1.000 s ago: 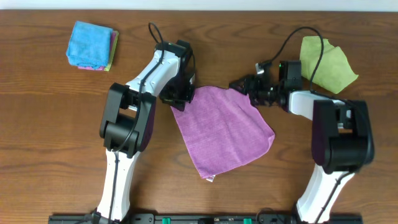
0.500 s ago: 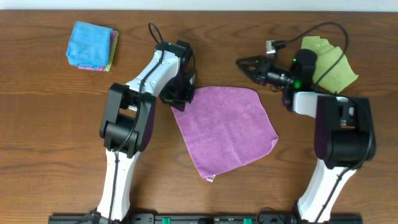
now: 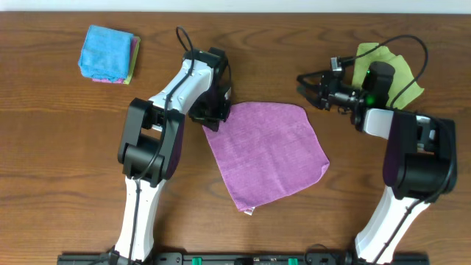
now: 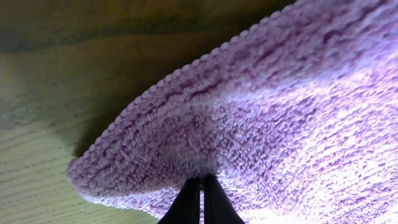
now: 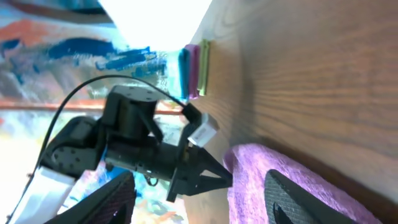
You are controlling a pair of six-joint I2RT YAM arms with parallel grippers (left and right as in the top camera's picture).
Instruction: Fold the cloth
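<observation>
A purple cloth lies spread flat on the wooden table, tilted like a diamond. My left gripper is shut on the cloth's top left corner; the left wrist view shows the two black fingertips pressed together on the purple cloth. My right gripper is open and empty, raised just right of the cloth's top right corner. In the right wrist view its fingers stand wide apart, with the cloth below and the left arm beyond.
A stack of folded cloths, the top one blue, lies at the back left. A crumpled green cloth lies at the back right, behind my right arm. The table's front edge holds the arm bases.
My right gripper has let go of the cloth's top right corner, opened, and pulled back to the right and up. The corner now lies flat. The left gripper has not moved.
</observation>
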